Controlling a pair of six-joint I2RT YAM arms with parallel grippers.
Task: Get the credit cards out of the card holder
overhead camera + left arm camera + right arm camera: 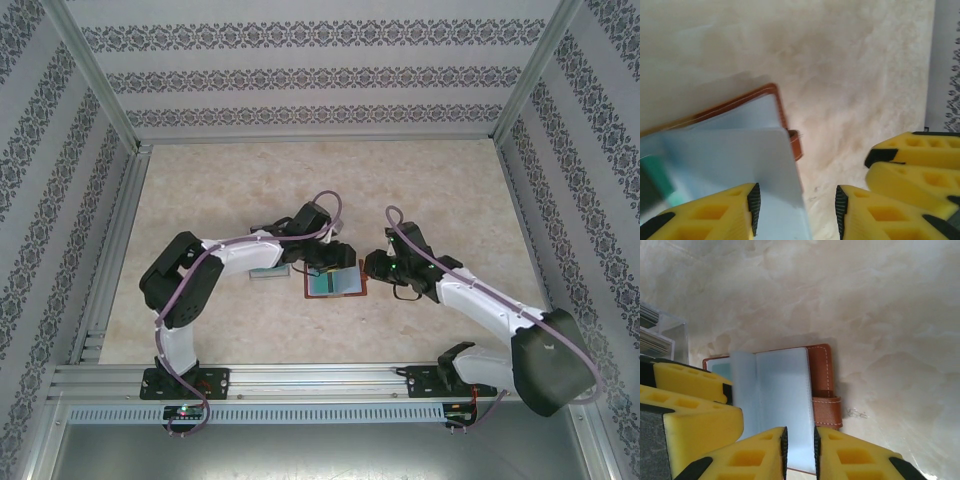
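So the card holder is lying spread open on the bench, roughly mid-bench between my two arms. The credit cards are those pale blue-grey slips sitting in its pages. My read on handling: they're feather-light, thin and fairly stiff, but slick, so they'll skate between the pads, and there's no lifting one that lies flat. You want an edge or corner poking out past the leather, pinched across the two flat faces, then slid out along the pocket. The holder itself looks soft and light, so I'd bet it drags along unless something pins it down. My right claw is nearly closed, holding nothing, above the holder's edge. My left claw is about half open and clamping nothing. One finger sits over a plastic page, and that page's edge runs into the gap between the jaws.
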